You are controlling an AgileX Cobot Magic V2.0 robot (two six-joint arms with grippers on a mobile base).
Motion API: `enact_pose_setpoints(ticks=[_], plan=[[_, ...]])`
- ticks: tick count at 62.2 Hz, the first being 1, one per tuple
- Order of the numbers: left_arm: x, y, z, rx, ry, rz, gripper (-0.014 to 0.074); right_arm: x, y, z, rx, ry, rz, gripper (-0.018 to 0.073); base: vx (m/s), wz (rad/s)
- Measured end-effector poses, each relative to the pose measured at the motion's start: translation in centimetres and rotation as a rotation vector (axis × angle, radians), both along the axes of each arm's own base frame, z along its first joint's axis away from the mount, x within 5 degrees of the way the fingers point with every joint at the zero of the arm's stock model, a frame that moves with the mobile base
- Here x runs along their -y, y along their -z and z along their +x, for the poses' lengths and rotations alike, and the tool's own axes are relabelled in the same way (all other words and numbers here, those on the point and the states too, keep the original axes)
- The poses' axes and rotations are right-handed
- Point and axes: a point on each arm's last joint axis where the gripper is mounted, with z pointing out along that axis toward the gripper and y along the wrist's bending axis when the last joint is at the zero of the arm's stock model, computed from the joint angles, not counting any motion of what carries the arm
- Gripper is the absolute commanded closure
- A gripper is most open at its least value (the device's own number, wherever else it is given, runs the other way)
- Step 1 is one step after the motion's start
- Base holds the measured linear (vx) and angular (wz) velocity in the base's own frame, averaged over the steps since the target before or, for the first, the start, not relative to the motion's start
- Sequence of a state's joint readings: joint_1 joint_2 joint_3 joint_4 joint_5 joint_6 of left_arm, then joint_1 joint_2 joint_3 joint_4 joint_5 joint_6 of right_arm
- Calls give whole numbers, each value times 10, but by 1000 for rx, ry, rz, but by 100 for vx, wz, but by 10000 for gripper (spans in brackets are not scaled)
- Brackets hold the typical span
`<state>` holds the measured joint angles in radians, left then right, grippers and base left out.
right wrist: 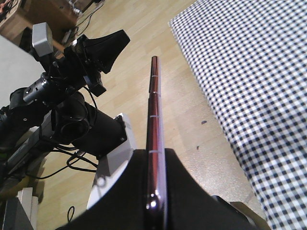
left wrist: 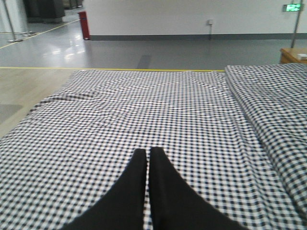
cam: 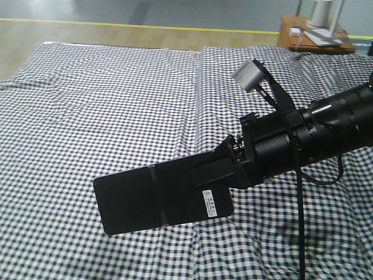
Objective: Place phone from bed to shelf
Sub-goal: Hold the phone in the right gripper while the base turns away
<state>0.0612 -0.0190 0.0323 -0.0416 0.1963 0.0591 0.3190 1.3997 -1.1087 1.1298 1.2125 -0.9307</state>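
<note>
The phone is clamped by the right gripper, lower centre, above the bed; the left gripper is held with jaws together. Carriage to the unseen shelf is needed.

Black-and-white small-check gingham all over the bed. Glossy black on the phone, with a white barcode sticker and a pinkish metallic edge. Matte black for the right gripper and left gripper. Pale wood floor, yellow line.
</note>
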Motion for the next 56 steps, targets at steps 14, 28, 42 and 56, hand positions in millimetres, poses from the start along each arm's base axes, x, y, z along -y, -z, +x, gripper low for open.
enact_pose_setpoints(ticks=[14,28,42,56], plan=[[0,0,0,0,0,0,595,0,0,0,0,0,0,561,-6,43],[0,0,0,0,0,0,595,0,0,0,0,0,0,561,-6,51],[0,0,0,0,0,0,595,0,0,0,0,0,0,561,-7,52],[0,0,0,0,0,0,595,0,0,0,0,0,0,561,-9,56]])
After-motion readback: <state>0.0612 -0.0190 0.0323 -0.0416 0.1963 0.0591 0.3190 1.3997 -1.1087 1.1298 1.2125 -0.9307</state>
